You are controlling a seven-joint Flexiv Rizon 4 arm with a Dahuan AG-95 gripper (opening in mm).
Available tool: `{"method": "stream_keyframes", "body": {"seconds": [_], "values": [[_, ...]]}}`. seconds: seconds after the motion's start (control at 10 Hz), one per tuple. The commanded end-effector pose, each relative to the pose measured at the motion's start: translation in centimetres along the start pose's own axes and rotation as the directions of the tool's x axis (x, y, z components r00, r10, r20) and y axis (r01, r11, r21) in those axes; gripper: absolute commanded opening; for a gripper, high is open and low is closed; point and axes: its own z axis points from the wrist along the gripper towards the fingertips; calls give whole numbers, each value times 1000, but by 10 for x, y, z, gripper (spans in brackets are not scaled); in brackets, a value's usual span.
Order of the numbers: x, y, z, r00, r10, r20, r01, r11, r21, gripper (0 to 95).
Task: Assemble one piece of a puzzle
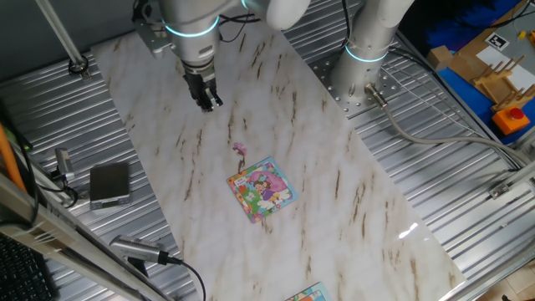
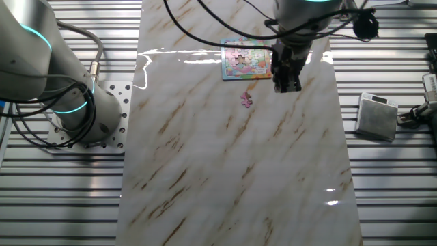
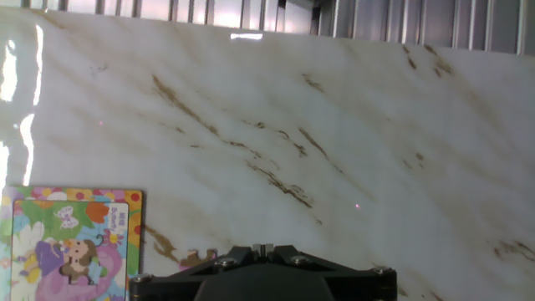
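White marble veined in brown forms the table [image 1: 334, 192], set on ribbed metal. One puzzle [image 1: 262, 188] is laid flat near its middle, corners turned diamond-wise in one fixed view, with a gap seen among its pink figures. One piece [image 1: 240, 150] is seen lying flat just beside it, apart from its edge; its long axis cannot be told. One gripper [image 1: 207, 103] is held above bare marble, gripping nothing; its fingers appear nearly together. Printed writing on the board is unreadable.

The marble table [image 1: 351, 192] carries the puzzle [image 1: 262, 188] (flat) and the piece [image 1: 240, 150] just beside it.
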Motion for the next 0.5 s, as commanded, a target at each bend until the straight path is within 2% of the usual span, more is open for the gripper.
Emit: {"method": "stream_keyframes", "body": {"seconds": [0.1, 0.2, 0.3, 0.5], "values": [[0, 0, 0, 1000, -1, 1, 1, 1000, -5, 0], [0, 0, 0, 1000, -3, -2, 3, 999, -35, 0], [0, 0, 0, 1000, -11, -5, 11, 999, -49, 0], [0, 0, 0, 999, -35, -10, 34, 998, -48, 0]]}}
